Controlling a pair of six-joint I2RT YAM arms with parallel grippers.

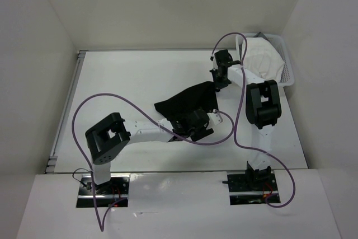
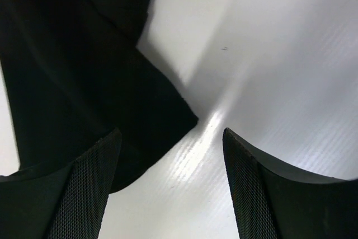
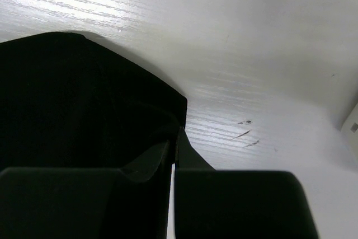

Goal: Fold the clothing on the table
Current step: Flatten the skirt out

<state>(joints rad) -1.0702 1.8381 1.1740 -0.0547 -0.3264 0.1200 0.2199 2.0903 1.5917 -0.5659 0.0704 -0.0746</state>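
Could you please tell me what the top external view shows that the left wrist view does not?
Only the top view shows both arms, the right hand at the far corner of the clothing, and the basket holding a white cloth. Only the left wrist view shows the left hand open, nothing between its fingers. Both show the black clothing lying on the white table.

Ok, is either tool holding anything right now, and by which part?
The right tool pinches the black garment by its far right corner; the left tool is open, holding nothing.
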